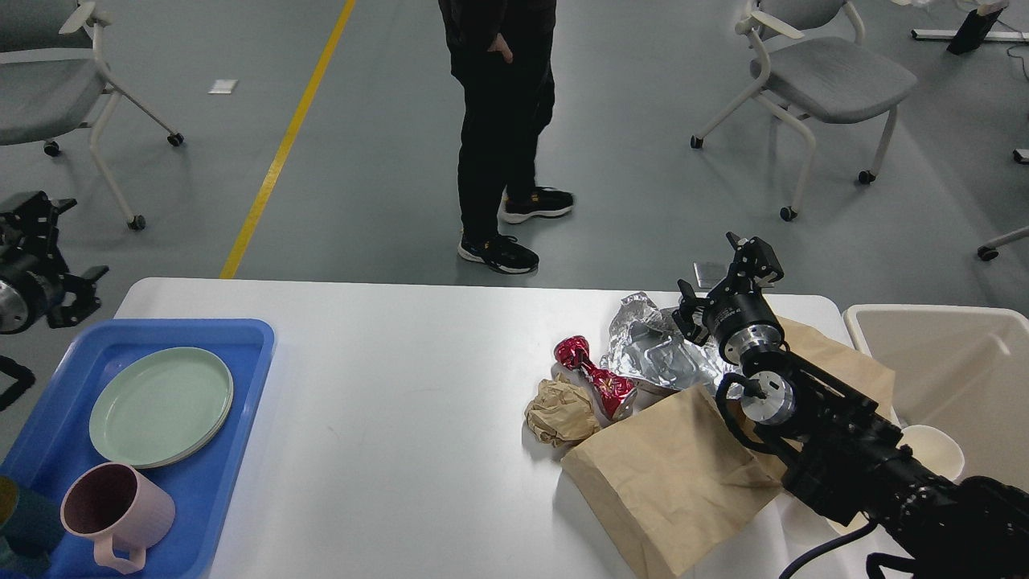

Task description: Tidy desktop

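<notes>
The white desktop (386,450) carries rubbish at its right: a crumpled brown paper ball (560,412), a red foil wrapper (599,378), crumpled silver foil (655,350) and a flat brown paper bag (683,474). My right gripper (721,277) is open and empty, over the foil's right edge near the far table edge; its arm lies across the bag. My left gripper (60,248) is open and empty, off the table's far left corner, above the blue tray (48,450).
The tray holds a green plate (161,406), a pink mug (116,511) and a dark cup (24,523). A beige bin (949,378) stands right of the table, a white paper cup (936,450) by it. A person (502,121) stands behind the table, with chairs beyond.
</notes>
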`<state>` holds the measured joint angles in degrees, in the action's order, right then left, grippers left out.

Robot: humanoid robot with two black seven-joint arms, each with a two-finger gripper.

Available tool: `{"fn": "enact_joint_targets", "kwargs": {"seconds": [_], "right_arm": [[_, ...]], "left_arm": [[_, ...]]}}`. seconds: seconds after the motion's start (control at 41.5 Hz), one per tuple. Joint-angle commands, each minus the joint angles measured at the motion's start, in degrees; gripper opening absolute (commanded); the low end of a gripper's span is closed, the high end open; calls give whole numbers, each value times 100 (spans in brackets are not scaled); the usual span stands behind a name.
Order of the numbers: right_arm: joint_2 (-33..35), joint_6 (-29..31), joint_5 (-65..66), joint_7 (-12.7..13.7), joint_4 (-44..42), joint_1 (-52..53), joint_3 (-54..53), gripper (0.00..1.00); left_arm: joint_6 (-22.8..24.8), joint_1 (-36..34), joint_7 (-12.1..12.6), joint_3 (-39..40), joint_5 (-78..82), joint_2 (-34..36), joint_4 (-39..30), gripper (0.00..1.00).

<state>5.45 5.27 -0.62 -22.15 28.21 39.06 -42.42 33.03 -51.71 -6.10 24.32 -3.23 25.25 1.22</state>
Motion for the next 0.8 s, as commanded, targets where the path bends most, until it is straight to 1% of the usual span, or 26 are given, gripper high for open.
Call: {"fn": "enact_joint_targets", "kwargs": {"seconds": [0.0,0.048,0.096,0.145,0.193,0.314,0.458,0.531,0.675,0.772], "right_arm": [[0,0,0,0,0,-3,-3,100],[0,0,0,0,0,-3,-3,100],[0,0,0,0,0,-3,-3,100],[0,0,0,0,0,-3,-3,100],[0,0,0,0,0,-3,-3,100],[0,0,0,0,0,-3,6,100],[0,0,0,0,0,-3,-3,100],[0,0,0,0,0,-3,-3,100],[0,0,0,0,0,5,6,100],[0,0,0,0,0,-3,6,100]], "left_arm": [[89,82,-855,669,-134,-258,1,97],[89,135,-1181,819,-152,-310,-8,97],[89,135,-1427,890,-152,-363,-34,97],[81,100,-1577,925,-152,-468,-43,97],[81,65,-1657,960,-169,-618,-69,97],[63,-260,-1657,1057,-283,-1040,-60,97],[28,-559,-1648,1075,-327,-1181,-69,97],[19,-734,-1622,1241,-424,-1312,-69,97],[10,-814,-1622,1444,-433,-1383,-69,97],[107,-779,-1675,1374,-389,-1400,-69,97]]}}
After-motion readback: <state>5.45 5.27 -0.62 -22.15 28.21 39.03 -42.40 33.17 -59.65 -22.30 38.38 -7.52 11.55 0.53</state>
